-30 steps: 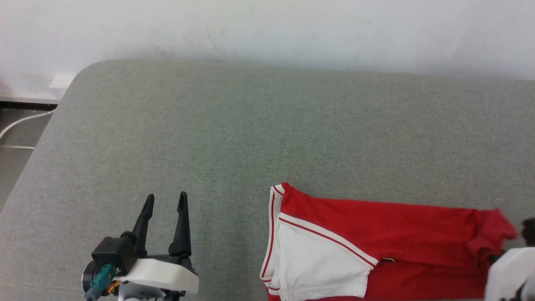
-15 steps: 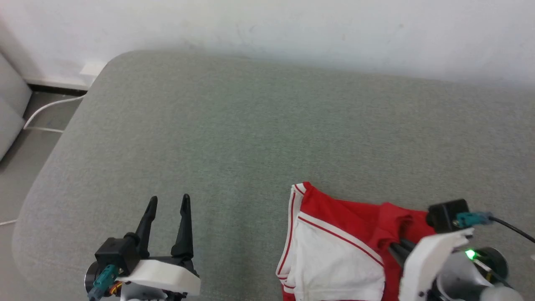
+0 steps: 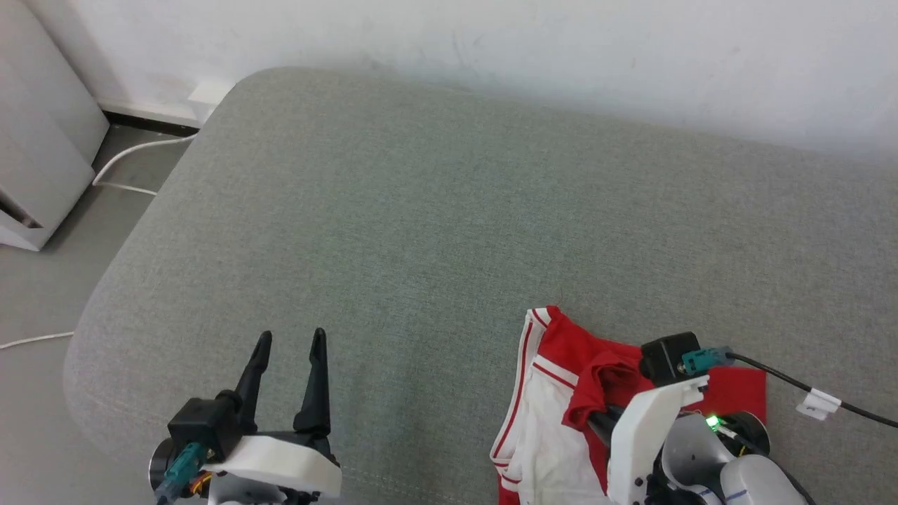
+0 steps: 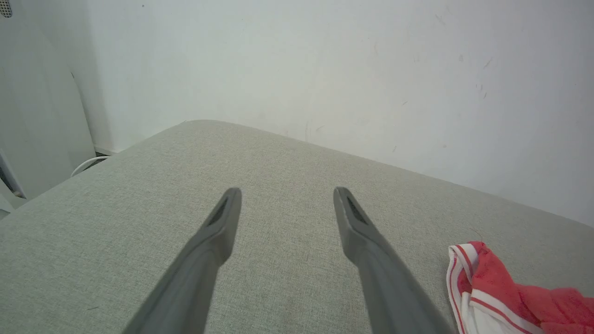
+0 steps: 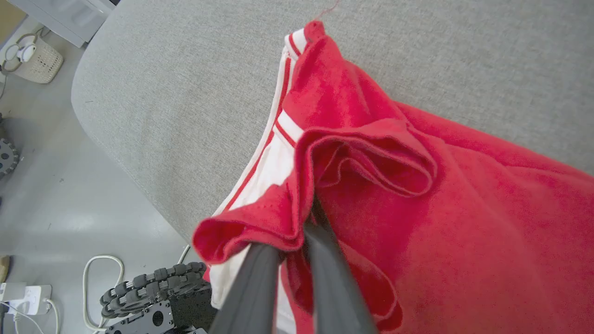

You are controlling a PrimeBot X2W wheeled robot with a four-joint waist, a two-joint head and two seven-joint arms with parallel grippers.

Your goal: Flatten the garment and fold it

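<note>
The garment [image 3: 544, 428], red with a white sleeve and red-and-white striped trim, lies bunched at the near right of the grey cushion [image 3: 449, 210]. My right gripper [image 3: 598, 419] is shut on a fold of its red cloth, held just over the white sleeve. In the right wrist view the fingers [image 5: 260, 278] pinch the red hem of the garment [image 5: 417, 208], which doubles back over itself. My left gripper [image 3: 289, 340] hovers open and empty over bare cushion, well left of the garment. The left wrist view has the left gripper [image 4: 287, 195] spread wide, with the garment [image 4: 487, 287] at lower right.
A white wall [image 3: 491, 35] backs the cushion. Left of the cushion's rounded edge is grey floor with a white cable [image 3: 133, 158] and a pale cabinet [image 3: 42, 140]. The right wrist view shows my wheeled base [image 5: 153, 287], a small basket [image 5: 35, 60] and a power strip [image 5: 23, 292] on the floor.
The right gripper has carried the garment's red end leftward over the white sleeve, doubling the cloth. The head camera has turned, shifting the whole picture. The left gripper stays open.
</note>
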